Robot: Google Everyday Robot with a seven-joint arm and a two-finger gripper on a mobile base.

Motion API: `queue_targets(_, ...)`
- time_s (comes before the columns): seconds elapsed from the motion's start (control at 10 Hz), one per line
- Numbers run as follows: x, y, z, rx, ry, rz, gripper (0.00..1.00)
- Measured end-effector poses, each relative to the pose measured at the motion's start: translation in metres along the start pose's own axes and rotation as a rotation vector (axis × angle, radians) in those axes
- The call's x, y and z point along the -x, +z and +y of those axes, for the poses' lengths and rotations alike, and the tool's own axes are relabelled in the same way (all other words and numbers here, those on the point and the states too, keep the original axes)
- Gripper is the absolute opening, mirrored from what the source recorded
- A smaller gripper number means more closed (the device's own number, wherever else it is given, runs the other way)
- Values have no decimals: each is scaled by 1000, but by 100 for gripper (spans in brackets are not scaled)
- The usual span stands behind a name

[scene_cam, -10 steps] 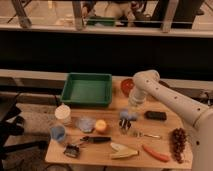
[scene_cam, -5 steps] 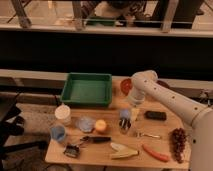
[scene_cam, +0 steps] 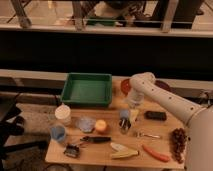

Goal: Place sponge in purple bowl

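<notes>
My gripper hangs low over the middle of the wooden table, at the end of the white arm that reaches in from the right. A pale yellow piece that may be the sponge lies right beside the gripper, on its right. I cannot tell whether they touch. The purple bowl sits on the table left of the gripper, with an orange fruit between the two.
A green tray stands at the back left, a red dish behind the arm. A white cup and a blue cup stand left. A black block, grapes, a carrot, a banana and a black-handled tool lie around.
The arm's upper part has shifted slightly to the left. The gripper stays at about the same spot, low over the table.
</notes>
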Motion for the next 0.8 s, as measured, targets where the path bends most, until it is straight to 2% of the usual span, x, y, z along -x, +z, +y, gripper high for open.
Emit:
queue_targets(0.5, -4, 9, 4, 24, -11, 3, 78)
queue_targets(0.8, -10, 11, 5, 29, -14, -1, 51)
